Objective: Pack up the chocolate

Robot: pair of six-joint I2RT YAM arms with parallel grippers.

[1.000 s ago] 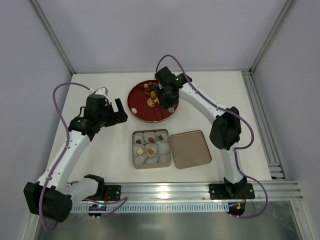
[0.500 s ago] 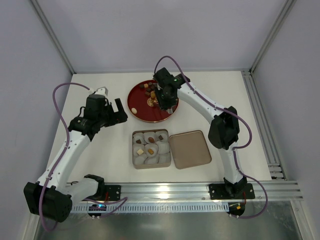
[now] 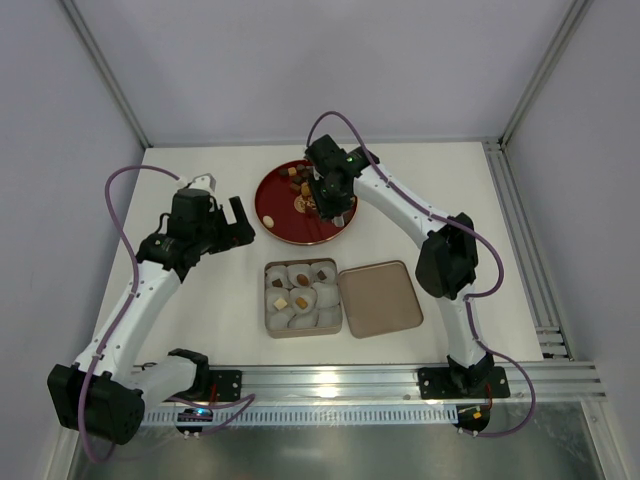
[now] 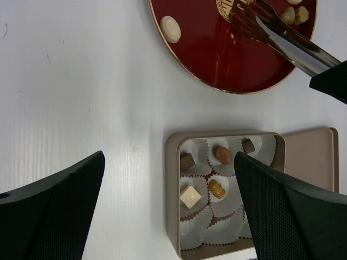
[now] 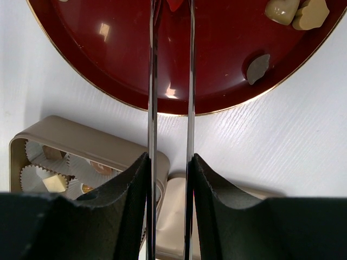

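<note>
Nearest the arm bases, an open tan tin (image 4: 172, 189) sits on the white desk (image 4: 81, 81) to the right of the left hand (image 4: 169, 162), whose fingers are spread wide and hold nothing. Crinkled paper cups (image 4: 227, 203) line the tin, and five of them carry chocolate (image 4: 223, 155): dark brown, brown, tan and one cream square. The lid (image 4: 309, 157) lies flat just beside the tin, on the right hand's side. Farther out, the right hand (image 5: 169, 160) is pressed together on thin metal tongs (image 5: 153, 81), whose two blades run straight ahead of its fingers over a red plate (image 5: 217, 81). A reddish piece shows between the blades at their far end; whether they clamp it cannot be told. More cream and tan pieces lie loose on the plate, ahead and to the right of this hand.
</note>
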